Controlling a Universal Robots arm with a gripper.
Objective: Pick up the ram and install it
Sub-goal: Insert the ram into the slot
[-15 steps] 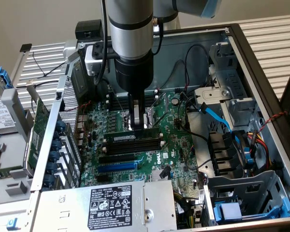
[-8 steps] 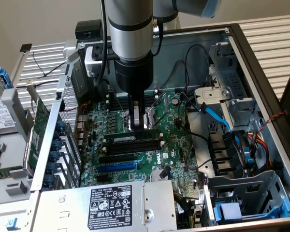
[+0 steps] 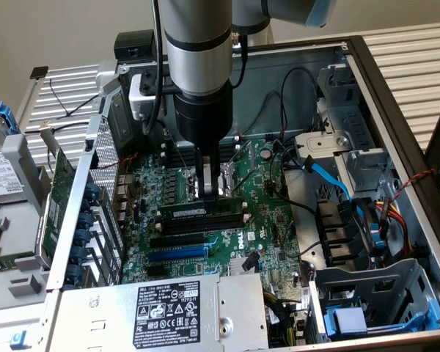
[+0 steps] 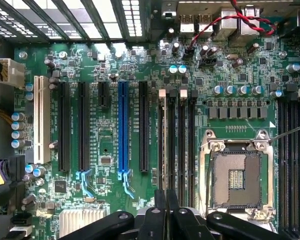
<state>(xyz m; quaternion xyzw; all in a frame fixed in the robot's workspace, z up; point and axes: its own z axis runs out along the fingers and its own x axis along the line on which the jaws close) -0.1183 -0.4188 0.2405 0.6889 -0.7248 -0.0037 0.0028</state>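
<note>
Standing on edge across the middle of the motherboard (image 3: pixel 275 220), the ram (image 3: pixel 203 212) sits among the long slots, label outward; the gripper (image 3: pixel 213 192) hangs just above its top edge, fingers pinched narrow together, gripping nothing visible; contact cannot be told.

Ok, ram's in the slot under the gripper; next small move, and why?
Probably press straight down: the shut gripper sits over the top edge of the ram, which stands upright in its slot; whether it is latched I cannot tell.
</note>
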